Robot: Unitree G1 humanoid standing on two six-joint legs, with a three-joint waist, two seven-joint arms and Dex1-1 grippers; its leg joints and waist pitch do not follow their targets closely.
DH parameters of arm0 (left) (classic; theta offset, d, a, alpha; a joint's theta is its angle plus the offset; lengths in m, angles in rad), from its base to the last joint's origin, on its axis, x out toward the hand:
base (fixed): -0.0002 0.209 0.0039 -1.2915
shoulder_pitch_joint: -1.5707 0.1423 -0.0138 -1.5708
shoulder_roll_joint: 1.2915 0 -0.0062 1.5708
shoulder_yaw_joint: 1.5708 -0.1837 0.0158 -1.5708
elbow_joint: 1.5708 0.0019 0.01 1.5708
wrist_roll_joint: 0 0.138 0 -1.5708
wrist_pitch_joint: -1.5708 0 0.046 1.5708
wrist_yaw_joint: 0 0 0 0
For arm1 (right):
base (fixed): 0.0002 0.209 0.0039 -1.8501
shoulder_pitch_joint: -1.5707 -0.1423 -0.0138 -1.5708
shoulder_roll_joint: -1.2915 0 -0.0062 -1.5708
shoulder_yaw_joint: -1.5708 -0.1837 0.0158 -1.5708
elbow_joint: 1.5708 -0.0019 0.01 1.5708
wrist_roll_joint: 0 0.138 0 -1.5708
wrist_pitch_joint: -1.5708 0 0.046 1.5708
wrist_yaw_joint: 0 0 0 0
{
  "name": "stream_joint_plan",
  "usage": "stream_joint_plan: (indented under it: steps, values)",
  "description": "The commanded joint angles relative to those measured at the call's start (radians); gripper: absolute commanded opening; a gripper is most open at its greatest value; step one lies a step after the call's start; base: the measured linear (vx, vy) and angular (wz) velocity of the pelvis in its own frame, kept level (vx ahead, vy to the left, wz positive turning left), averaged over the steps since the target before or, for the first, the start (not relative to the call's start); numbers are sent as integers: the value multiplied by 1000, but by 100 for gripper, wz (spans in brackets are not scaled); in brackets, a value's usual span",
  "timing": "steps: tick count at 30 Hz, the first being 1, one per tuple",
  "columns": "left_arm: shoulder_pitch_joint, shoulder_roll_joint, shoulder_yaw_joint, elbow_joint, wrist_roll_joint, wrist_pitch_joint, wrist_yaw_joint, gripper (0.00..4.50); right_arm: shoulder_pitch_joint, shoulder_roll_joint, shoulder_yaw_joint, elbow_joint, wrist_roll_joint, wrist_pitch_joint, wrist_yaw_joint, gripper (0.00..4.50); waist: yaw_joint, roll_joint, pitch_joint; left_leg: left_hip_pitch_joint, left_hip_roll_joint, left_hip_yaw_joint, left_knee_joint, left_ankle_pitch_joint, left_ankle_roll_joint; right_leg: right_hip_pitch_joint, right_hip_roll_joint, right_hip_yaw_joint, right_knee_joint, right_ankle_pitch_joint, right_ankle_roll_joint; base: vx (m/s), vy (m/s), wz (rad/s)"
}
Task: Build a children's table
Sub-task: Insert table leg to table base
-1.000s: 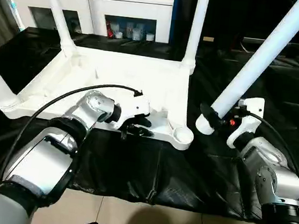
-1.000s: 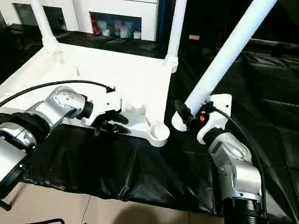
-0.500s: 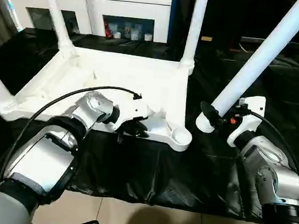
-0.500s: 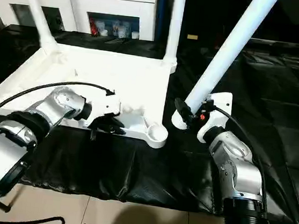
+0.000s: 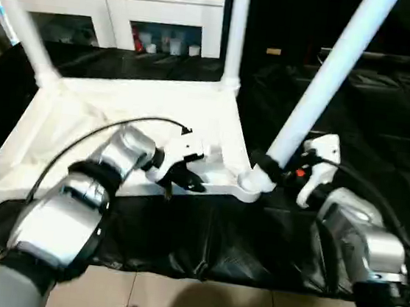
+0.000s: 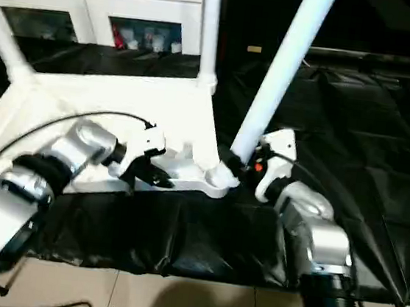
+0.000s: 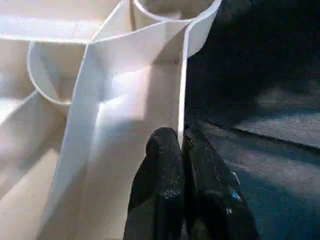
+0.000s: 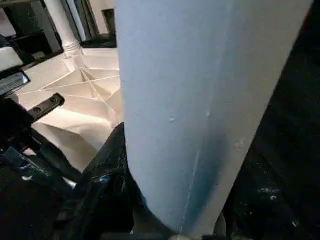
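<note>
Our left claw (image 7: 181,150) is pinched tight on the thin near rim of the upturned table top (image 5: 121,107), low and left of centre in the head view. Our right claw (image 5: 277,171), right of centre, grips the fourth leg (image 5: 324,85) just above its flared end, which sits at the near right corner socket (image 5: 249,184) while the tube slants toward the upper right. Further legs (image 5: 236,31) stand upright in the far corners. Behind, along the upper edge, stands a white cabinet (image 5: 117,10).

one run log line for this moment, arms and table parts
left gripper: shut on tabletop front rim | right gripper: holding fourth leg, flared end at corner socket | other legs: standing in sockets
</note>
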Motion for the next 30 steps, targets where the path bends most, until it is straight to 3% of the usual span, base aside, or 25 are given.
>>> stream_joint_plan:
  steps: [1,5,7,9,10,11,12,15,17,21,22,26,27,30]
  values:
    - [67,11,-24,-37,17,-27,13,0,-6,3,10,-8,-13,-13,-3,189,3,-20,-72,24,63,-41,-78,-284,37,42,-82,51,-92,-425,-188,0,0,0]
    - [143,21,-23,-149,25,-68,47,0,3,7,14,-10,-21,-17,-3,189,0,-21,-73,27,67,-44,-84,-319,10,38,-84,56,-90,-432,-170,0,0,0]
    - [189,0,29,-208,-40,-56,39,0,5,9,18,-11,-26,-20,-5,189,-1,-26,-74,26,66,-41,-83,-308,11,39,-84,57,-89,-412,-176,0,0,0]
    - [204,-5,45,-230,-67,-50,23,0,5,8,20,-10,-28,-21,-5,189,2,-25,-77,24,64,-39,-81,-287,18,38,-85,58,-86,-392,-183,0,0,0]
    - [205,-5,49,-231,-79,-42,2,28,4,8,21,-9,-28,-21,-5,189,2,-25,-75,24,62,-37,-81,-283,22,37,-83,58,-87,-391,-184,0,0,0]
    - [208,-2,48,-233,-86,-36,-20,45,4,8,23,-8,-30,-22,-4,189,2,-33,-76,23,63,-36,-81,-279,23,38,-83,58,-87,-389,-183,0,0,0]
    - [204,0,51,-224,-93,-39,-39,45,1,6,25,-5,-34,-23,-2,189,4,-28,-75,23,63,-37,-82,-277,25,37,-83,58,-85,-392,-181,0,0,0]
    - [198,10,43,-212,-83,-78,-51,87,-4,4,27,2,-38,-26,2,189,3,-29,-73,25,63,-39,-84,-296,16,36,-84,58,-89,-420,-167,0,0,0]
    - [184,16,41,-197,-74,-90,-65,92,-8,3,25,7,-42,-26,7,189,1,-28,-72,26,63,-40,-86,-311,10,35,-84,58,-92,-437,-158,0,0,0]
    - [163,21,42,-174,-68,-94,-75,94,-9,-1,26,5,-43,-25,12,189,1,-29,-71,28,62,-40,-85,-323,5,33,-84,58,-96,-460,-151,0,0,0]
    - [153,23,40,-162,-67,-90,-82,94,-8,-2,26,4,-43,-25,14,189,1,-21,-70,28,63,-41,-86,-324,3,33,-85,59,-96,-462,-151,0,0,0]
    - [127,30,40,-127,-69,-94,-92,94,-5,-8,25,1,-44,-24,20,189,0,-26,-70,27,64,-42,-88,-331,-1,34,-85,59,-94,-449,-157,0,0,0]
    - [123,31,42,-120,-70,-98,-91,76,-4,-9,25,1,-44,-25,21,189,-2,-19,-70,29,63,-41,-87,-337,-3,33,-84,59,-97,-447,-159,0,0,0]
    - [120,31,50,-105,-74,-106,-100,55,3,-11,31,3,-49,-26,24,189,0,-22,-71,28,64,-41,-87,-334,-2,35,-84,59,-93,-422,-172,0,0,0]
